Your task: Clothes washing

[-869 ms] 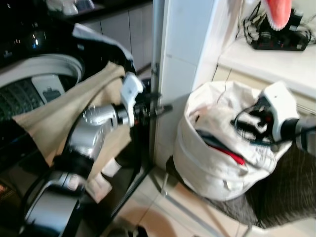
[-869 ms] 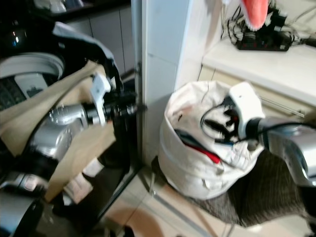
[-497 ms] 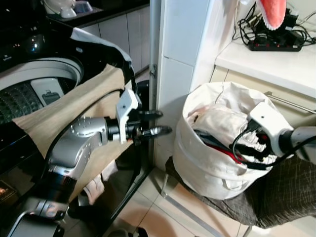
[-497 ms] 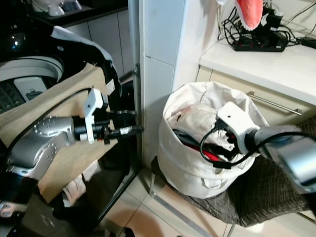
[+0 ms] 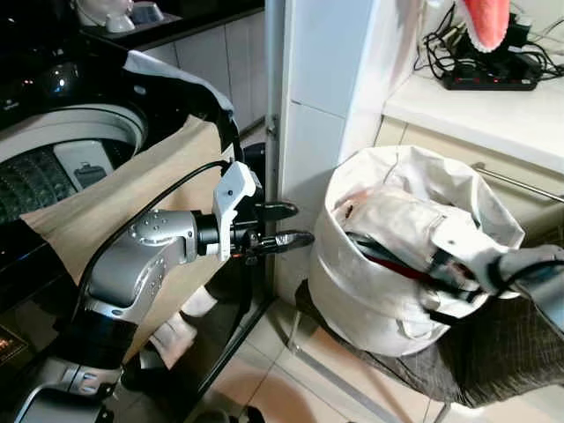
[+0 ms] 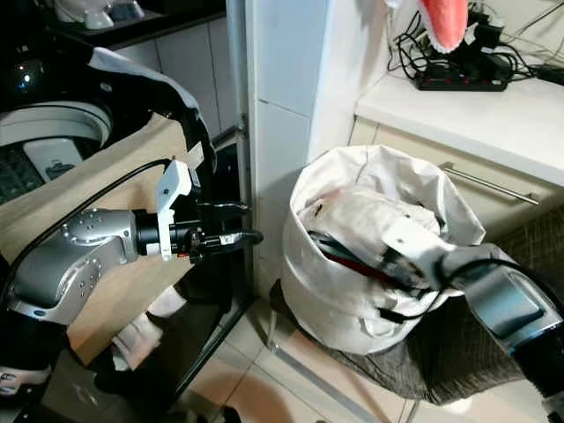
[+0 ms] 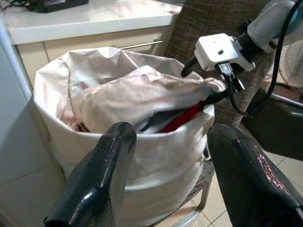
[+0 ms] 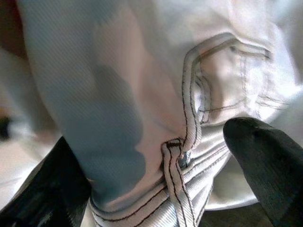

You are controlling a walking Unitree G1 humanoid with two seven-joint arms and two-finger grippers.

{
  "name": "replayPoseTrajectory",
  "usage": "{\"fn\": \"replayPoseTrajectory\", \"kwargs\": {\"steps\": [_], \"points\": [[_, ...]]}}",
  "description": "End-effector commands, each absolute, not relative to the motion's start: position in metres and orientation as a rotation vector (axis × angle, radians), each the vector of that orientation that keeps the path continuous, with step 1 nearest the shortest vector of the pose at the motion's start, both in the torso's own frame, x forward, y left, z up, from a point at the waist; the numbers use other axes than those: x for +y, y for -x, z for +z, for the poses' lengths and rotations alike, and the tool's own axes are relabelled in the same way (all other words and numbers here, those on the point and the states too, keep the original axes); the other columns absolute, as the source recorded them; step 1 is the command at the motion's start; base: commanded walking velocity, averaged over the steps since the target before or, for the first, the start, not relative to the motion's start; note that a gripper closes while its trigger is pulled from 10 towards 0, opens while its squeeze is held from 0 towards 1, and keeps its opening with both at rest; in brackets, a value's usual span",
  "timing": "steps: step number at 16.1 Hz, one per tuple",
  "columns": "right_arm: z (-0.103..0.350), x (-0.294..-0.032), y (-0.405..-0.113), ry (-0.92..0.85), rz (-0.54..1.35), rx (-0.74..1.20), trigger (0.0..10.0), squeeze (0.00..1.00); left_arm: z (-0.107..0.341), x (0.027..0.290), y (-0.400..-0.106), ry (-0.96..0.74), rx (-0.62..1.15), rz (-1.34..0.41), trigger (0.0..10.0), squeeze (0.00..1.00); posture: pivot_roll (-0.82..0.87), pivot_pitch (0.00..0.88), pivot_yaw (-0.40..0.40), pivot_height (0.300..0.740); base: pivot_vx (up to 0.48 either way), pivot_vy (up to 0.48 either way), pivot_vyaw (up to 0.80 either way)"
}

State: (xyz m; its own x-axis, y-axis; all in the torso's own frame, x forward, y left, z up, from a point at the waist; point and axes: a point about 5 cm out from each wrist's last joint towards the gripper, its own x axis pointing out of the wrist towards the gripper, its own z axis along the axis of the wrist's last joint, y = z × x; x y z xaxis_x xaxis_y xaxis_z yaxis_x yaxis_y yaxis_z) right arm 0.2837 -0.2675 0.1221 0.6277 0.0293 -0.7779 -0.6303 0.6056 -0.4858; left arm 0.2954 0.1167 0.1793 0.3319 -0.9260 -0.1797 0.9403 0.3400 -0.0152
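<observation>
A white fabric laundry bag (image 5: 370,291), full of clothes, sits on a dark woven seat (image 5: 507,339) beside a white tiled pillar (image 5: 326,115); on top of the pile lies a pale garment (image 5: 397,216), with red cloth (image 5: 414,275) and dark cloth showing beneath it; the right gripper (image 8: 156,175) reaches down into the bag from the robot's right, its white wrist housing (image 5: 458,242) just above the clothes; in the right wrist view its two black fingers (image 8: 265,156) stand apart on either side of white fabric with dark stitched seams, pressed close against it, though whether they have closed on it cannot be told; the left gripper (image 5: 286,225) is held out level in front of the pillar, pointing toward the bag but apart from it, its fingers spread wide and empty, as the left wrist view confirms with the bag framed between them; to the robot's left is a top-loading washer (image 5: 53,150) with its drum open, and a tan cloth (image 5: 115,203) draped over its front edge behind the left arm; on the counter (image 5: 476,110) beyond the bag rests a black power strip (image 5: 493,79) with tangled cables, and a pink item (image 5: 489,19) hangs above it.
</observation>
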Motion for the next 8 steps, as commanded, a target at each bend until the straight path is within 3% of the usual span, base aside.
{"fn": "replayPoseTrajectory", "kwargs": {"steps": [1, 5, 6, 7, 8], "points": [[0.130, -0.271, -0.291, 0.890, 0.388, 0.766, 10.0, 0.00, 0.181, 0.116, -0.293, -0.105, 0.166, -1.223, 10.0, 0.00, -0.06, 0.000, 0.011, 0.740, 0.000, 0.000, 0.00], [0.135, -0.270, -0.305, 0.822, 0.340, 0.645, 10.0, 0.00, 0.182, 0.113, -0.291, -0.102, 0.168, -1.236, 10.0, 0.00, -0.07, 0.000, 0.016, 0.740, 0.000, 0.000, 0.00], [0.135, -0.270, -0.306, 0.821, 0.340, 0.631, 5.5, 0.00, 0.182, 0.113, -0.291, -0.102, 0.168, -1.235, 10.0, 0.00, -0.07, 0.000, 0.016, 0.740, 0.000, 0.000, 0.00], [0.137, -0.267, -0.309, 0.774, 0.349, 0.596, 0.0, 0.00, 0.183, 0.112, -0.292, -0.100, 0.162, -1.225, 10.0, 0.00, -0.06, 0.000, 0.013, 0.740, 0.000, 0.000, 0.00], [0.137, -0.266, -0.310, 0.749, 0.359, 0.583, 0.0, 0.00, 0.183, 0.112, -0.292, -0.099, 0.158, -1.218, 10.0, 0.00, -0.06, 0.000, 0.011, 0.740, 0.000, 0.000, 0.00]]}}
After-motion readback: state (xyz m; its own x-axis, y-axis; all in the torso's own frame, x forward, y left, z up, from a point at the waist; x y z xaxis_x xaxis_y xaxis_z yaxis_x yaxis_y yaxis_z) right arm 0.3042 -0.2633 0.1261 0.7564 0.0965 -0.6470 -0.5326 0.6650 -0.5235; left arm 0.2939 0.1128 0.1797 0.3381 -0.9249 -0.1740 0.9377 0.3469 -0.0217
